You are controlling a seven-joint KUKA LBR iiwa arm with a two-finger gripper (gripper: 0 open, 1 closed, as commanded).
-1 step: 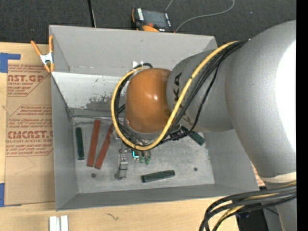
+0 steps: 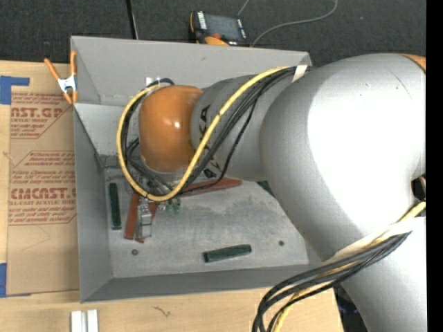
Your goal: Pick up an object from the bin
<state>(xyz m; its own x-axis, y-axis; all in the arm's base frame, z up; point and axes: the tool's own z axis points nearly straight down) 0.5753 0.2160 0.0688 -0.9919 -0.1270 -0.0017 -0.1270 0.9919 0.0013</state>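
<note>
Near the bin's [image 2: 88, 206] left wall, a reddish-brown stick [image 2: 131, 221] lies just beside the gripper [image 2: 145, 218], dark green stick [image 2: 114, 206] further left; looks like approach step, claw state can't tell, next move: centre over stick, then grip.

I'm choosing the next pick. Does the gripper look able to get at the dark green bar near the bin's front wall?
Probably yes. The dark green bar lies alone on the bin floor, nothing on or against it. The gripper hangs farther left, beside a reddish-brown stick.

Overhead camera (slightly oblique) faces bin [image 2: 208, 216].
</note>
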